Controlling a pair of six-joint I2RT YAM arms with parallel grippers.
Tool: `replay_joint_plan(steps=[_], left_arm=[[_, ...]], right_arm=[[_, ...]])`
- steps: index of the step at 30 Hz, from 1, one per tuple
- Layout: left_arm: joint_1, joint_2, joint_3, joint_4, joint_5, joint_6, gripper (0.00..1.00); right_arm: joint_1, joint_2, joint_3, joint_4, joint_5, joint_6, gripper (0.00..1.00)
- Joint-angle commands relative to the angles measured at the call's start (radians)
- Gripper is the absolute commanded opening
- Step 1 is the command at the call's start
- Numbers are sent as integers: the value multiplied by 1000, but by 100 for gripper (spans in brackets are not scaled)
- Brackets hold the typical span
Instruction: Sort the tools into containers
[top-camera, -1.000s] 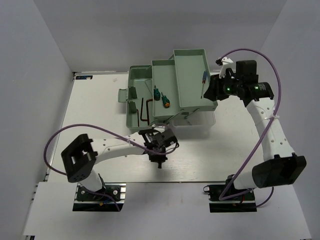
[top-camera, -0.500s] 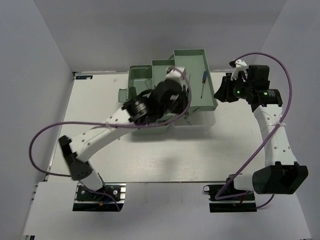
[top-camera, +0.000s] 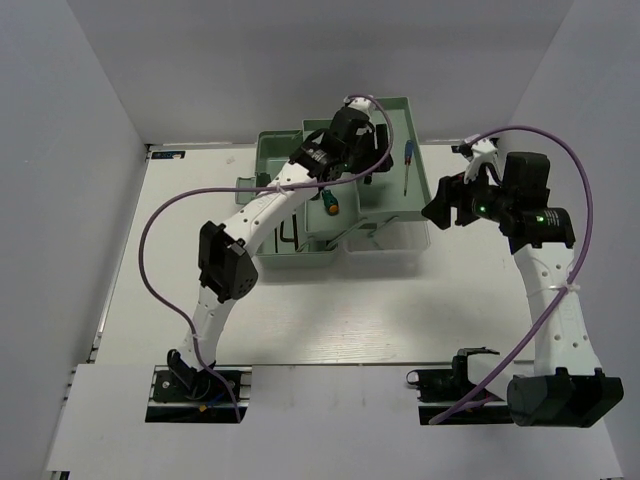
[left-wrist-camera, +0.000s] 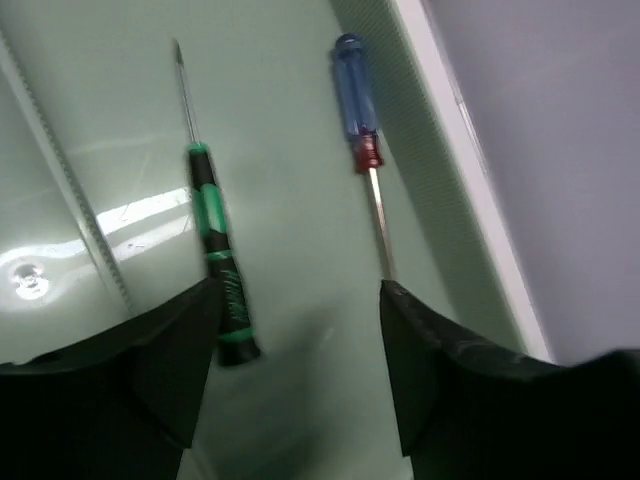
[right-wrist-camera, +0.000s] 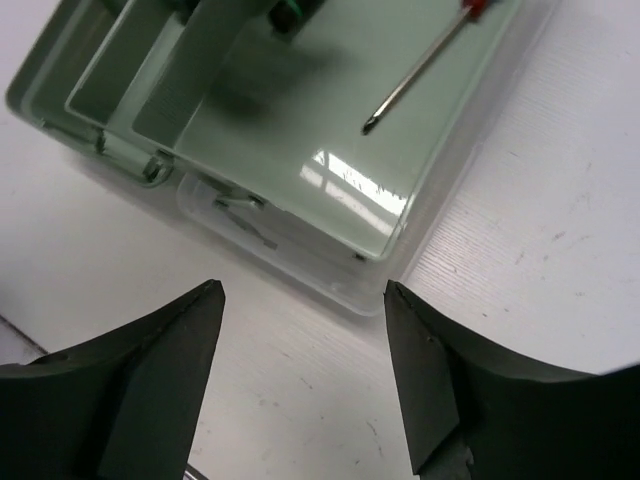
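Left gripper (left-wrist-camera: 297, 300), open and empty (right gripper (right-wrist-camera: 302, 298) likewise), should lift straight off the tray (left-wrist-camera: 285, 140) without nudging the green screwdriver (left-wrist-camera: 212, 240).

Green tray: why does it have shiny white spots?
Left wrist view: light glare streaks the tray floor beside the thin green screwdriver, and the dark fingers look blurry. Right wrist view: a bright reflection sits on the tray near its corner, below the screwdriver shaft.

no text, label, brand or number can be read anywhere.
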Motion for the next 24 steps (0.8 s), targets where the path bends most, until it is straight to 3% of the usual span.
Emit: replay_joint_plan(steps=[1, 4, 7, 9, 11, 12, 13, 14, 16, 17, 19, 20, 21, 23, 24], left_arm=[[4, -79, 10, 13, 84, 24, 77], [15, -115, 43, 22, 120, 33, 89], [26, -195, 44, 33, 120, 44, 91], [35, -261, -13, 33, 71, 58, 91], [35, -409, -97, 12, -36, 67, 84], [46, -471, -225, 1, -85, 67, 75], [59, -537, -301, 1, -134, 67, 59], [84, -663, -447, -14, -229, 38, 21], [116, -779, -589, -43, -285, 7, 2], [135, -828, -708, -56, -299, -16, 0], [173, -946, -813, -103, -313, -42, 10], [182, -982, -911, -118, -304, -69, 37], [191, -1017, -964, -119, -291, -70, 47], [191, -1133, -1106, -79, -229, -70, 66], [191, -1172, -1148, -18, -199, -70, 69]], right_arm=[[-3, -21, -12, 23, -120, -84, 72], [-3, -15, -7, 20, -242, -153, 73], [1, -9, -16, 49, -347, -182, 71], [3, 2, -24, 87, -355, -146, 55], [6, 16, -22, 143, -265, -86, 31], [3, 46, -3, 146, -184, -14, 10], [-2, 65, 20, 141, -115, 2, 1], [-6, 83, 30, 140, 6, 19, 0], [-11, 91, 39, 146, 204, 95, 0], [-17, 108, 47, 143, 235, 106, 0], [-22, 131, 71, 94, 304, 125, 5], [-52, 160, 74, 54, 308, 123, 13], [-57, 164, 77, 25, 306, 125, 27], [-77, 177, 59, 2, 290, 129, 35], [-85, 178, 50, 5, 276, 131, 40]])
